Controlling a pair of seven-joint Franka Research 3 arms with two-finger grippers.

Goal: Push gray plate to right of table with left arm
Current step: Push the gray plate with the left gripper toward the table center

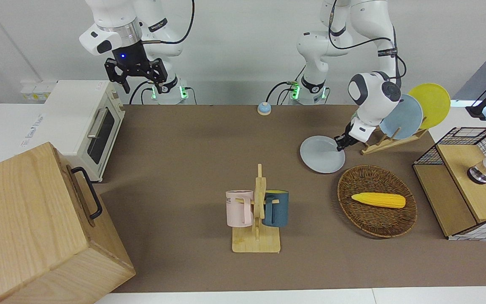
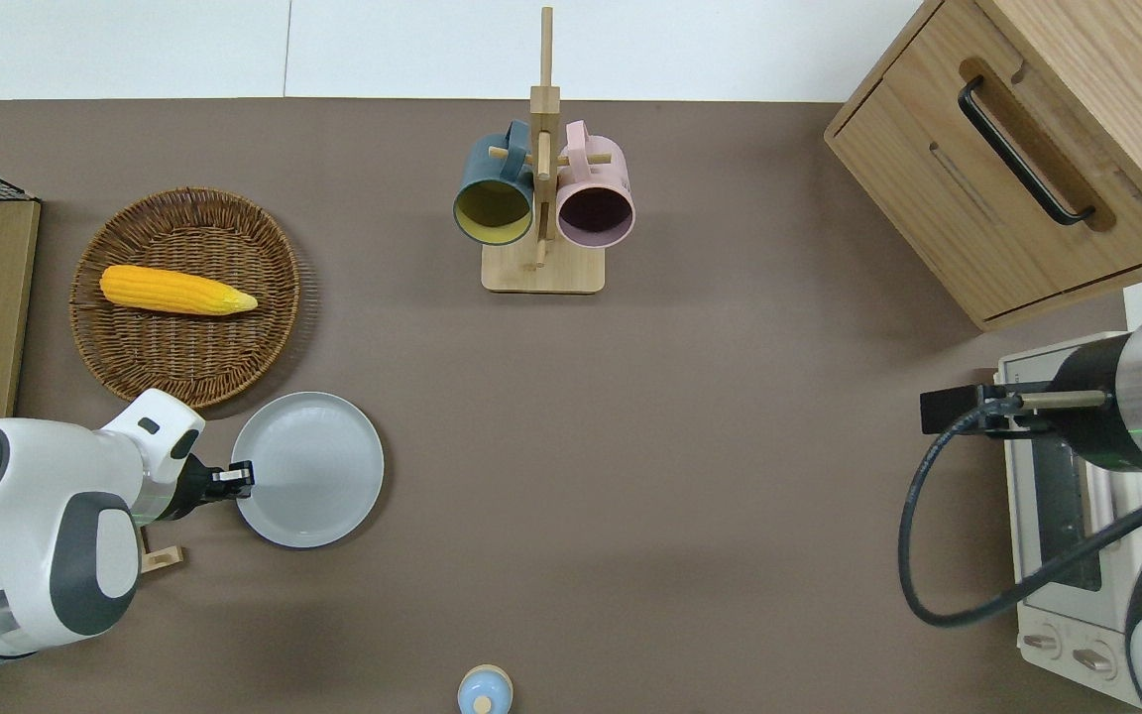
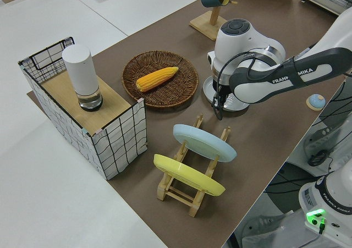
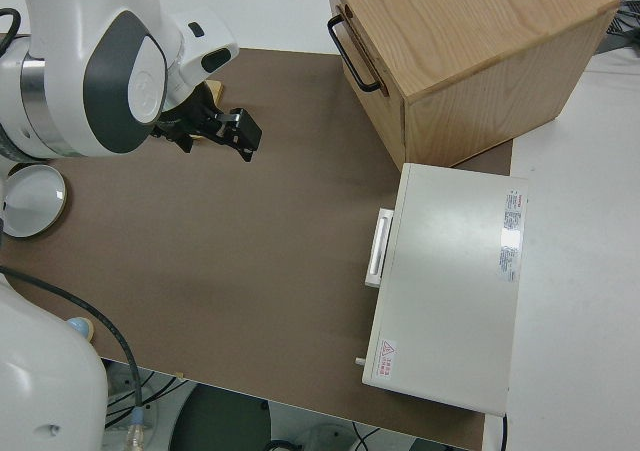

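Note:
The gray plate (image 1: 322, 154) lies flat on the brown table (image 1: 184, 139), beside the wicker basket and nearer to the robots than it. In the overhead view the plate (image 2: 308, 469) lies toward the left arm's end of the table (image 2: 680, 446). My left gripper (image 1: 339, 142) is low at the table, its shut fingertips against the plate's rim on the side toward the left arm's end; it also shows in the overhead view (image 2: 239, 476). The plate shows small in the right side view (image 4: 35, 199). My right gripper (image 1: 135, 78) is parked and open.
A wicker basket (image 1: 377, 200) holds a corn cob (image 1: 378, 199). A wooden rack (image 1: 388, 141) holds a bluer plate (image 1: 401, 117) and a yellow plate (image 1: 430, 104). A mug tree (image 1: 257, 215), a small bell (image 1: 264, 108), a toaster oven (image 1: 85, 122), a wooden cabinet (image 1: 36, 228) and a wire crate (image 1: 466, 181) stand around.

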